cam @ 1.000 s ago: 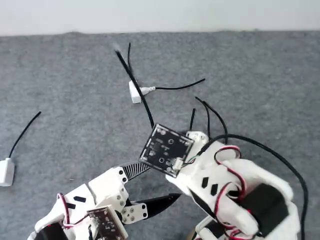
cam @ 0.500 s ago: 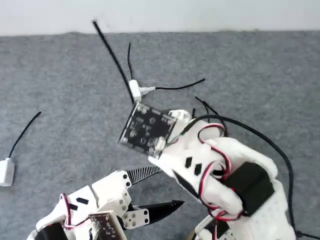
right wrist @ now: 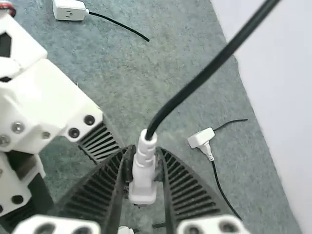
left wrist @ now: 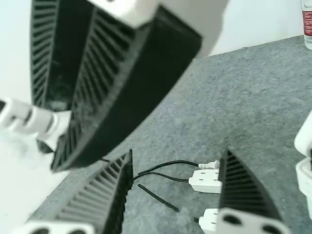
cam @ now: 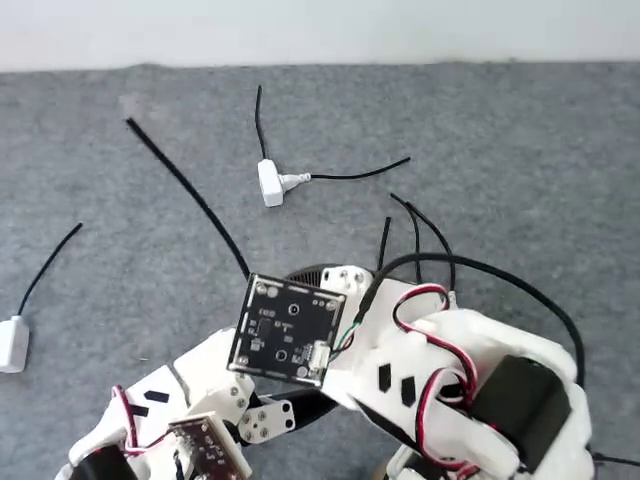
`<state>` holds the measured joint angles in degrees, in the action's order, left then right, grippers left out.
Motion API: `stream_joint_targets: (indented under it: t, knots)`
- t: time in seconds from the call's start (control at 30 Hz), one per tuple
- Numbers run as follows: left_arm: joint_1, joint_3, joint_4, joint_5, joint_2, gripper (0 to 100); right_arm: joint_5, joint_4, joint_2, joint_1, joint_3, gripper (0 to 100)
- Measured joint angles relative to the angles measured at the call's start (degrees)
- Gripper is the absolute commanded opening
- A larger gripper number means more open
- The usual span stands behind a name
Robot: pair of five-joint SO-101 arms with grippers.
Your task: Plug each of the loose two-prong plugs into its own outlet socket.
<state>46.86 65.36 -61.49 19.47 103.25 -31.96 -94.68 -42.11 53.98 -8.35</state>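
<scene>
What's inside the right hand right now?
The right hand is shut on a white plug, its black cord trailing out. The prongs are covered by the hand.

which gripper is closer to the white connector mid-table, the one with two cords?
Right. The right gripper, shut on a plug, sits a short way from the white connector, on the arms' side. The left gripper, open, is farther from the connector, on the arms' side of the right one.
</scene>
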Motion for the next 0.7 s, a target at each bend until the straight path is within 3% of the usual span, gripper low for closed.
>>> stream_joint_targets:
  t: [0.17,0.37,0.7]
  knots:
    - [0.2,0.0,0.0,0.0,0.0,27,0.0,0.2,0.0,0.4,0.0,0.9]
    - [7.3,0.1,-1.2,0.1,0.0,27,0.0,1.3,0.0,0.4,0.0,0.9]
    - [5.9,-1.3,-1.2,0.1,0.0,27,0.0,-0.6,0.0,2.5,0.0,0.9]
